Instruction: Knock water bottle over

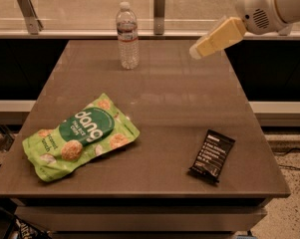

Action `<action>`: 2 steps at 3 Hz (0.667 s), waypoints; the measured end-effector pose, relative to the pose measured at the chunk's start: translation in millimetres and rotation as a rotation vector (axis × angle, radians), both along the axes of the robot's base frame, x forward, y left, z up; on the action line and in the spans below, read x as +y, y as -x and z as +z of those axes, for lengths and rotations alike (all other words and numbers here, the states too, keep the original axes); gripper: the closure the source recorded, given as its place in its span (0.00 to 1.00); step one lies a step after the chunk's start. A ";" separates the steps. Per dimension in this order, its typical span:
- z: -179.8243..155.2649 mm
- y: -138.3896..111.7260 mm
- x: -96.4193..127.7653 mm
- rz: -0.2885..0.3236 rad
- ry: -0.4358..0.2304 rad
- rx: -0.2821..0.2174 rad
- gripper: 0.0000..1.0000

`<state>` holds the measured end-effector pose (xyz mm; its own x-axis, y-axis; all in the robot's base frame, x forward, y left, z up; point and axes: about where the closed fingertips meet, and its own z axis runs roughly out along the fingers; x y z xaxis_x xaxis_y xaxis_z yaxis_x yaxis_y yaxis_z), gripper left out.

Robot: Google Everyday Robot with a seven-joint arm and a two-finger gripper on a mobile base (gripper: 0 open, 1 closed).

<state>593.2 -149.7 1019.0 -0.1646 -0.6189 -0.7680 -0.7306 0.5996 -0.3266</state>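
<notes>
The water bottle stands upright near the far edge of the brown table, left of centre. It is clear and ribbed, with a white cap and a thin label band. My gripper hangs in the air at the upper right, above the table's far right part. Its cream-coloured finger points down-left toward the bottle. It is well to the right of the bottle and does not touch it.
A green snack bag lies on the near left of the table. A black bar wrapper lies on the near right. A glass railing with metal posts runs behind the table's far edge.
</notes>
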 end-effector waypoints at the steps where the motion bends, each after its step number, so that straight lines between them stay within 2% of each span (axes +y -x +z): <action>1: -20.6 -12.5 14.7 0.020 -0.073 -0.016 0.00; 2: -43.4 -27.1 34.9 0.044 -0.122 -0.005 0.00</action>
<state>620.3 -114.8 975.6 -0.1352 -0.5271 -0.8390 -0.7552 0.6029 -0.2571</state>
